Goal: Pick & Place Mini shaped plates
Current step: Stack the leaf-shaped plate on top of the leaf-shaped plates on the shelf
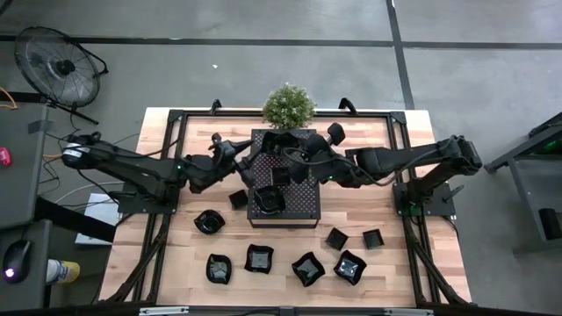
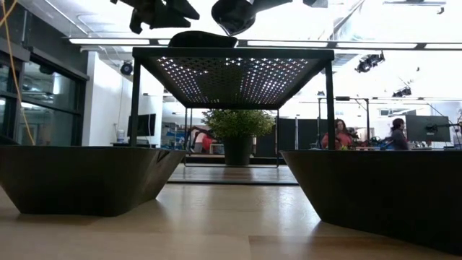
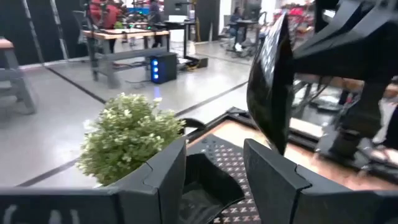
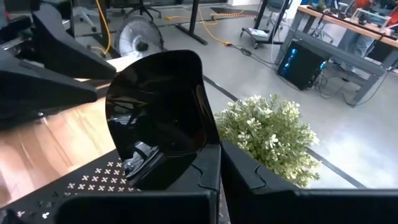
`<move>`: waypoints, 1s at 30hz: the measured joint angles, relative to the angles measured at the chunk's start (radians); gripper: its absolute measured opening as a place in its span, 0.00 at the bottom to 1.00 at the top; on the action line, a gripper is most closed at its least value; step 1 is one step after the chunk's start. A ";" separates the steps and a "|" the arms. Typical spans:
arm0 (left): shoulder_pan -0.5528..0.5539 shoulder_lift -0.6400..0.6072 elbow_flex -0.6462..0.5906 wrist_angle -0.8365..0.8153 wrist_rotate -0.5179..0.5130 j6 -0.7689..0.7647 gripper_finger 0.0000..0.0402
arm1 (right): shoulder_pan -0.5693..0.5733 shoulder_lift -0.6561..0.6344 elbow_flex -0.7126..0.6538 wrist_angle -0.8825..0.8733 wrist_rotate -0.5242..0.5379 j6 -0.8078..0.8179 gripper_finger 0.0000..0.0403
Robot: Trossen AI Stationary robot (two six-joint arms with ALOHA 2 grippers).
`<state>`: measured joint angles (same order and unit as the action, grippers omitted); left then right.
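Two dark arms meet over the perforated tray (image 1: 294, 206), a raised black stand at the middle of the wooden worktop (image 1: 395, 254), just in front of the potted plant (image 1: 289, 105) at the far edge. The right gripper (image 4: 219, 155) is clamped tight on the rim of one glossy black mini plate (image 4: 158, 112), holding it tilted on edge above the tray's far side; the right wrist view shows the dish standing up from the fingers with the plant behind it. The same plate (image 3: 268, 81) shows edge-on in the left wrist view, just ahead of the left gripper (image 3: 214, 165), whose fingers stand parted with nothing between them, hovering over the tray's far left corner. In the low view both grippers hang above the tray's mesh top, and one dark dish (image 2: 202, 39) rests on it.

On the tray's near part sits another small black plate (image 1: 268, 198), with more dark dishes towards its far side; how many I cannot tell. The rest lie on the bare wood: a small square one (image 1: 237, 199) just left of the tray, a round one (image 1: 209, 221) nearer the left edge, two little squares (image 1: 337, 238) (image 1: 373, 238) right of the tray's near corner, and a row of four (image 1: 219, 269) (image 1: 259, 259) (image 1: 308, 269) (image 1: 349, 267) along the near edge
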<state>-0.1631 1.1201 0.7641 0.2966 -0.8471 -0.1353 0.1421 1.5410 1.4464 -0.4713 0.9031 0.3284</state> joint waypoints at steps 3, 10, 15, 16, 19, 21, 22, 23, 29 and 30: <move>0.000 0.027 0.032 0.000 -0.001 0.037 0.40 | -0.002 0.000 0.000 -0.001 -0.009 0.001 0.00; 0.015 0.114 0.131 -0.007 0.014 0.150 0.40 | -0.019 0.000 -0.001 -0.002 -0.010 0.000 0.00; 0.025 0.149 0.155 -0.015 0.025 0.158 0.40 | -0.019 0.000 -0.001 -0.003 0.006 -0.021 0.00; 0.026 0.150 0.156 -0.016 0.032 0.158 0.40 | -0.018 0.000 -0.001 -0.003 0.004 -0.020 0.00; 0.026 0.147 0.160 -0.007 0.055 0.157 0.40 | -0.018 0.000 -0.001 -0.003 0.000 -0.018 0.00; 0.026 0.148 0.160 -0.009 0.052 0.157 0.40 | -0.018 0.000 -0.001 -0.003 0.000 -0.018 0.00; 0.026 0.148 0.160 -0.009 0.052 0.157 0.40 | -0.018 0.000 -0.001 -0.003 0.000 -0.019 0.00; 0.026 0.148 0.160 -0.007 0.054 0.154 0.40 | -0.018 0.000 -0.002 -0.003 0.000 -0.020 0.00; 0.026 0.148 0.160 -0.007 0.073 0.153 0.36 | -0.020 0.000 -0.002 0.012 -0.028 -0.023 0.00; 0.026 0.148 0.160 -0.008 0.071 0.153 0.35 | -0.020 0.000 -0.002 0.016 -0.032 -0.023 0.00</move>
<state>-0.1368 1.2678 0.9241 0.2891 -0.7757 0.0181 0.1219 1.5406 1.4448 -0.4551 0.8709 0.3053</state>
